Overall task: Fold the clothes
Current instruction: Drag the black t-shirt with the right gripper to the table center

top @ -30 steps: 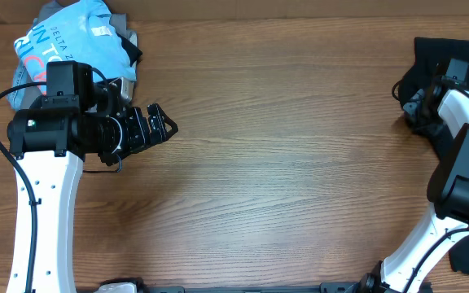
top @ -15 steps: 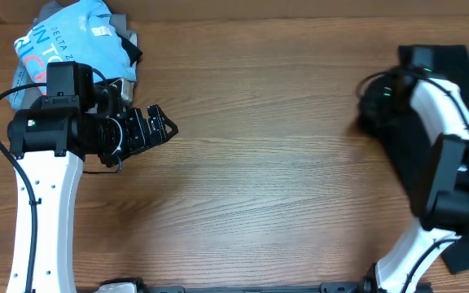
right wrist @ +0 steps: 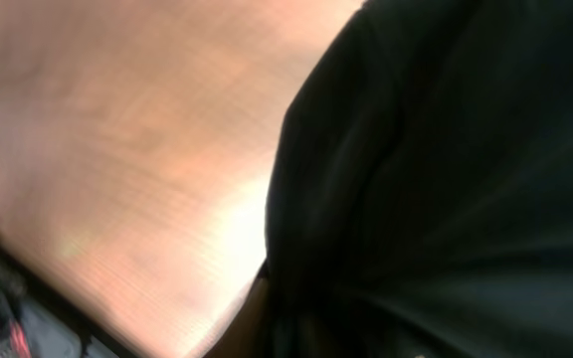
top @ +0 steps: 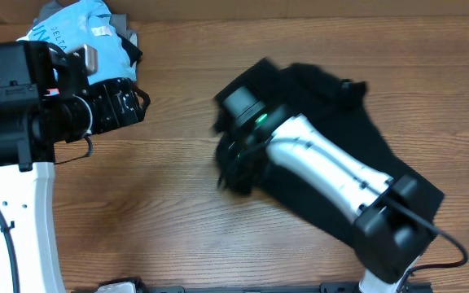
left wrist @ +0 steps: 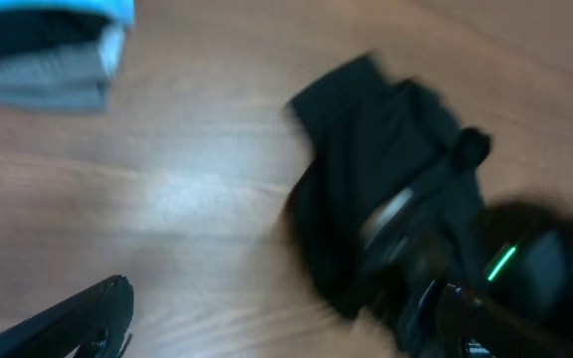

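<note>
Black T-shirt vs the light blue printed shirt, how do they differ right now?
Colour: the black T-shirt is plain dark; the light blue shirt carries printed lettering.
Place: the black T-shirt is mid-table, right of centre; the light blue shirt is at the far left corner.
Pose: the black T-shirt sprawls under the right arm; the light blue shirt is bunched up.
Both are soft, rumpled fabric.

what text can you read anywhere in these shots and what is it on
"DELTA": small dark print on the light blue shirt; the rest of its lettering is covered or too small to read.
Black T-shirt: no readable text, and it is blurred in every view.
</note>
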Tool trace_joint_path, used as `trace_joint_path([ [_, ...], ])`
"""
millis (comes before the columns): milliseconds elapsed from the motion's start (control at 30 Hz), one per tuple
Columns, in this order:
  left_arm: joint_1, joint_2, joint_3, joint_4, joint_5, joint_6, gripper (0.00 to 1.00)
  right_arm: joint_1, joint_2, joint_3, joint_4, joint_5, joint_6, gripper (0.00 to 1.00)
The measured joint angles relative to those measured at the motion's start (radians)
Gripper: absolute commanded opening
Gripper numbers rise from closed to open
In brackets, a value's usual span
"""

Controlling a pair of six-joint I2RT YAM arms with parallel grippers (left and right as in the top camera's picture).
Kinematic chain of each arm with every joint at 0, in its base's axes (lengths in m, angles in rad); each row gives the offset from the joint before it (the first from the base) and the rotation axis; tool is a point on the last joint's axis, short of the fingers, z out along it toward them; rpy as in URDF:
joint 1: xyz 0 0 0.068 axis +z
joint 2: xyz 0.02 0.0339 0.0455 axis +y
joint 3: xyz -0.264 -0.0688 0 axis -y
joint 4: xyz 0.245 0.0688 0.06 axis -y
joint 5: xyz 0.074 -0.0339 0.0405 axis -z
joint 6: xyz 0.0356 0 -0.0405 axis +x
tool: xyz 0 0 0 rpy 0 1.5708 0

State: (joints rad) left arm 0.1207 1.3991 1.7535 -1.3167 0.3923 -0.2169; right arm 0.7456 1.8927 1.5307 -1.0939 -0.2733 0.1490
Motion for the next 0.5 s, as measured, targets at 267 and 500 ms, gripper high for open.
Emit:
trace_joint_path([
  [267,-0.001,0.000,0.032,-0.032,-0.021,0.035,1.00,0.154,-0.013,0.000,-0.023,0.098,0.041,0.46],
  [500,-0.059,0.002,0.032,-0.079,-0.033,0.052,0.94,-0.076,-0.235,-0.001,0.019,0.129,0.143,0.79],
])
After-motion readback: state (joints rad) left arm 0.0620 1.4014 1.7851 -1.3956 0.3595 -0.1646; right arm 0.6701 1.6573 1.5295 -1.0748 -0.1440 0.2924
